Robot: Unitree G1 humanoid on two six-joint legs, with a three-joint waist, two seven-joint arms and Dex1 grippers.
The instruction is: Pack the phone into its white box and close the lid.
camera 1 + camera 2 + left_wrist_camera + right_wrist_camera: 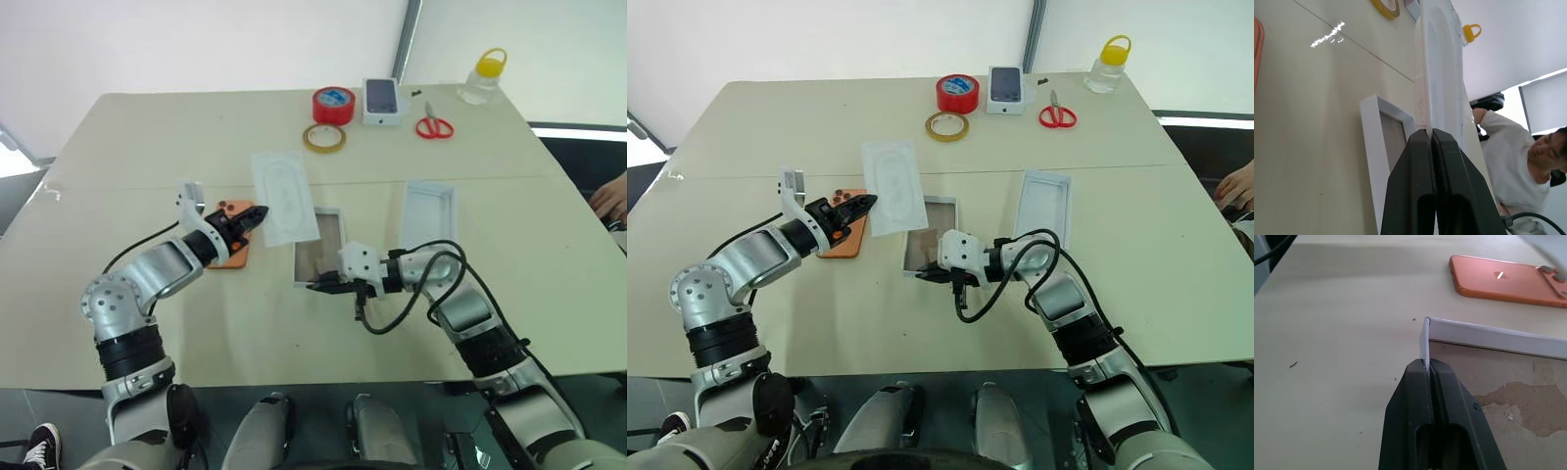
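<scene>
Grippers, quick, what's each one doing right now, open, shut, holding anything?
Left tool: closed on the thin white insert tray, held above the table.
Right tool: closed on the near wall of the white box.

Stood in a bright room: a pale beige tabletop with one thin seam running across it. Behind it rose plain white walls, split by a dark grey vertical post. Lit evenly and softly throughout. Below the near edge lay grey floor.
</scene>
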